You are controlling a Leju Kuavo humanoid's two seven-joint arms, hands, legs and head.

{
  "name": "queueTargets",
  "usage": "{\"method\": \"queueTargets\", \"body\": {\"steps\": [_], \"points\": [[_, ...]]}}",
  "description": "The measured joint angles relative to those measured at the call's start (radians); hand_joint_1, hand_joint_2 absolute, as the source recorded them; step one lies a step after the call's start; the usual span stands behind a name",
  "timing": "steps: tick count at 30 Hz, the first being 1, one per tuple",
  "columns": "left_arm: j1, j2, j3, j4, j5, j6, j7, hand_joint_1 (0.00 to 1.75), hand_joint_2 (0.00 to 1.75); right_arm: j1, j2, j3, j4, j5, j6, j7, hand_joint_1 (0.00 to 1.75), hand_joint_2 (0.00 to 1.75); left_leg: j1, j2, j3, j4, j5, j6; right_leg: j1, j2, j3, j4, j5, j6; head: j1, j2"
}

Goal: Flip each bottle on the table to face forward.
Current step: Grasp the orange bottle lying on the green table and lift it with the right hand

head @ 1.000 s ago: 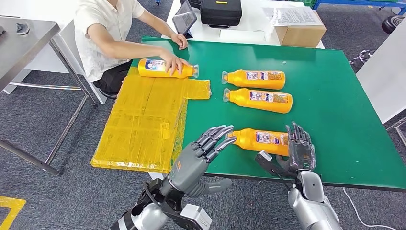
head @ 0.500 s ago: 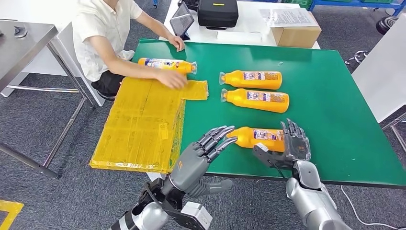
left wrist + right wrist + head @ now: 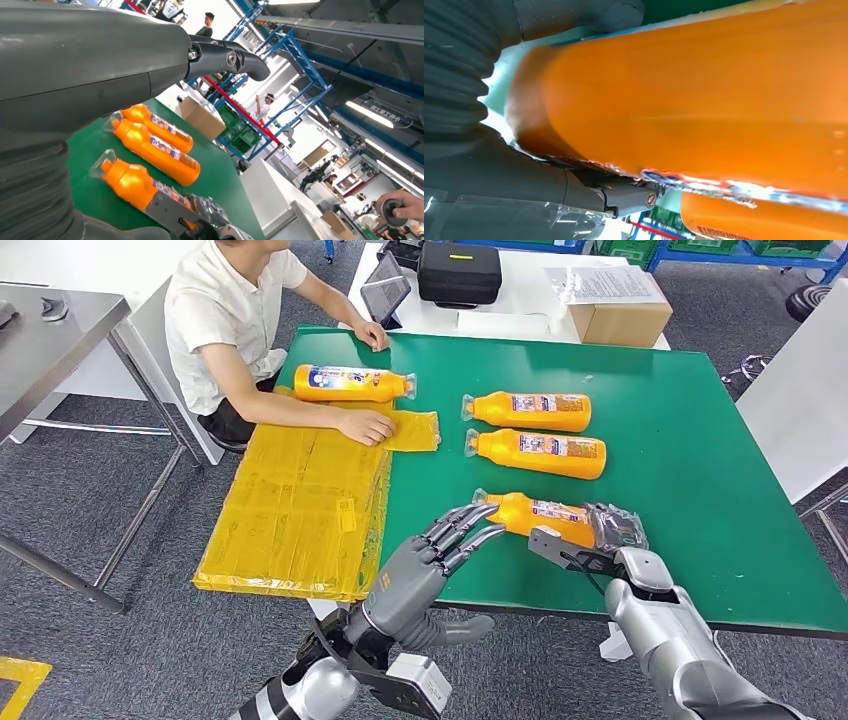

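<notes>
Four orange bottles lie on their sides on the green table (image 3: 690,450). The nearest bottle (image 3: 535,515) has its base gripped by my right hand (image 3: 612,538), fingers over it and thumb at its near side; up close its orange body (image 3: 704,100) spans the right wrist view. My left hand (image 3: 430,565) is open, fingers stretched toward that bottle's cap end; contact is unclear. Behind lie the middle bottle (image 3: 542,453) and the far bottle (image 3: 530,410). The left wrist view shows the nearest bottle (image 3: 132,182), middle bottle (image 3: 155,152) and far bottle (image 3: 157,127). A fourth bottle (image 3: 350,383) lies by a person.
A person (image 3: 225,320) sits at the table's far left corner, one hand on a yellow plastic sheet (image 3: 300,490) draped over the left edge. Behind the table stand a tablet (image 3: 385,295), a black case (image 3: 458,270) and a cardboard box (image 3: 620,315). A grey metal table (image 3: 50,330) stands left.
My right hand has closed its fingers over the nearest bottle's base. The person's hand left the fourth bottle and now rests on the yellow sheet. The camera shifted slightly.
</notes>
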Motion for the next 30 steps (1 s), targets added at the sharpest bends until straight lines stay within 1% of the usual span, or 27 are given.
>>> {"method": "queueTargets", "body": {"steps": [4, 6, 9, 13, 15, 17, 19, 21, 23, 26, 28, 30], "points": [[-0.002, 0.0, -0.003, 0.004, 0.005, -0.002, -0.006, 0.0, 1.75, -0.003, -0.01, 0.0, 0.007, -0.048, 0.002, -0.056, 1.75, 1.75, 0.0, 0.0, 0.0, 0.0, -0.002, -0.001, 0.0, 0.0, 0.004, -0.001, 0.0, 0.0, 0.0, 0.0], [-0.003, 0.0, -0.004, 0.005, 0.012, -0.002, -0.012, 0.0, 1.75, -0.001, -0.014, -0.008, 0.007, -0.115, 0.023, -0.123, 1.75, 1.75, 0.001, 0.0, 0.001, 0.0, -0.003, -0.001, 0.0, 0.0, 0.003, -0.001, -0.001, 0.0, 0.0, 0.0], [-0.003, 0.001, -0.005, 0.009, 0.026, 0.0, -0.026, 0.0, 1.75, 0.005, -0.02, -0.038, 0.003, -0.259, 0.082, -0.24, 1.75, 1.75, 0.001, 0.002, 0.005, 0.0, -0.007, -0.002, 0.001, 0.002, 0.006, -0.002, -0.003, -0.001, 0.001, 0.0], [-0.001, 0.0, -0.004, 0.013, 0.064, -0.004, -0.031, 0.0, 1.75, 0.021, -0.021, -0.065, -0.009, -0.331, 0.102, -0.293, 1.75, 1.75, 0.002, 0.008, 0.01, 0.0, -0.009, -0.002, 0.001, 0.008, 0.013, -0.003, 0.0, -0.002, 0.0, 0.0], [0.013, -0.011, 0.01, 0.015, 0.173, -0.037, -0.011, 0.0, 1.75, 0.043, -0.017, -0.083, -0.028, -0.393, 0.099, -0.326, 1.75, 1.75, 0.002, 0.008, 0.011, 0.0, -0.01, -0.002, 0.002, 0.008, 0.014, -0.003, -0.002, -0.002, 0.0, 0.0], [0.036, -0.033, 0.043, 0.028, 0.365, -0.071, 0.037, 0.0, 1.75, 0.087, 0.0, -0.101, -0.078, -0.492, 0.082, -0.361, 1.75, 1.75, 0.002, 0.008, 0.011, 0.0, -0.011, -0.003, 0.002, 0.008, 0.017, -0.003, -0.002, -0.001, 0.0, 0.0], [0.057, -0.054, 0.087, 0.061, 0.562, -0.062, 0.083, 0.0, 1.75, 0.144, 0.03, -0.112, -0.158, -0.6, 0.055, -0.382, 1.75, 1.75, 0.003, 0.008, 0.01, 0.0, -0.011, -0.003, 0.003, 0.008, 0.019, -0.002, -0.002, -0.001, 0.0, 0.0], [0.069, -0.065, 0.126, 0.098, 0.696, -0.042, 0.101, 0.0, 1.75, 0.192, 0.055, -0.115, -0.234, -0.679, 0.04, -0.388, 1.75, 1.75, 0.003, 0.007, 0.009, 0.0, -0.011, -0.003, 0.003, 0.008, 0.017, -0.002, -0.002, -0.001, 0.0, 0.0], [0.074, -0.068, 0.157, 0.13, 0.77, -0.037, 0.098, 0.0, 1.75, 0.231, 0.075, -0.11, -0.299, -0.731, 0.035, -0.386, 1.75, 1.75, 0.004, 0.007, 0.006, 0.0, -0.009, -0.004, 0.004, 0.008, 0.014, -0.002, -0.002, -0.001, 0.0, 0.0], [0.078, -0.073, 0.192, 0.178, 0.829, -0.038, 0.091, 0.0, 1.75, 0.286, 0.105, -0.094, -0.398, -0.784, 0.031, -0.38, 1.75, 1.75, 0.004, 0.006, -0.002, 0.0, -0.007, -0.005, 0.004, 0.007, 0.008, -0.001, -0.002, -0.001, 0.0, 0.0], [0.084, -0.077, 0.211, 0.202, 0.876, -0.043, 0.108, 0.0, 1.75, 0.323, 0.123, -0.077, -0.461, -0.817, 0.028, -0.395, 1.75, 1.75, 0.004, 0.003, -0.006, 0.0, -0.007, -0.005, 0.004, 0.005, 0.006, 0.0, -0.002, -0.001, 0.0, 0.0], [0.088, -0.078, 0.225, 0.219, 0.952, -0.065, 0.142, 0.0, 1.75, 0.352, 0.142, -0.051, -0.523, -0.86, 0.014, -0.423, 1.75, 1.75, 0.004, 0.002, -0.01, 0.0, -0.006, -0.004, 0.004, 0.003, 0.002, 0.0, -0.002, -0.001, 0.0, 0.0]]}}
